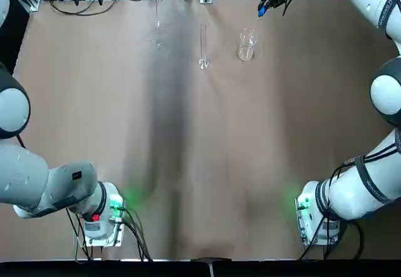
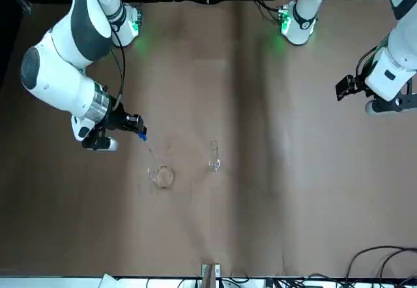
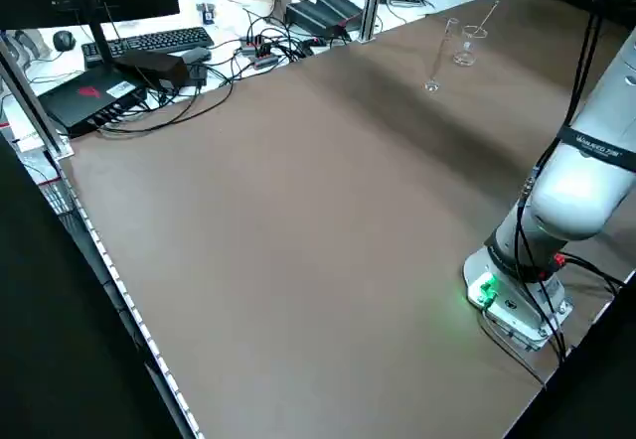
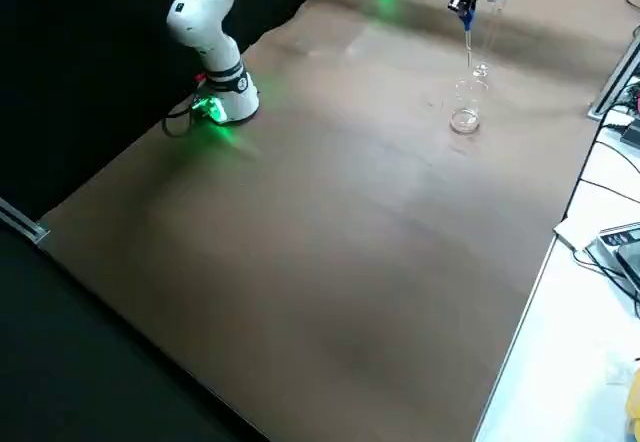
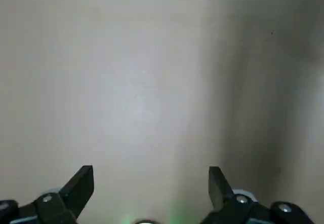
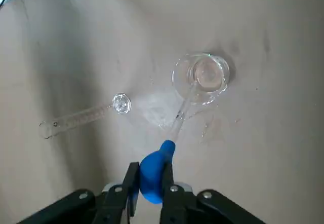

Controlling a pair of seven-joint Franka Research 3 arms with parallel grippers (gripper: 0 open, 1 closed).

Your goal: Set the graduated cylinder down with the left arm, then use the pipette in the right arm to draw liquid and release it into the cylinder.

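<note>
Graduated cylinder (image 6: 81, 118) stands near the beaker (image 6: 201, 77); right end effector (image 6: 151, 168) pinches the pipette's blue bulb (image 6: 153, 176), left end effector (image 5: 151, 183) gapes, empty, off to its side.

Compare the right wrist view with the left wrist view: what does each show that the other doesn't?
Only the right wrist view: the right pincer shut on the blue bulb of the pipette, whose tip reaches toward the beaker; the graduated cylinder stands off to one side of the beaker.

Only the left wrist view: the left pincer, its fingers wide apart with nothing between them.

Both: the brown tabletop with shadows across it.
</note>
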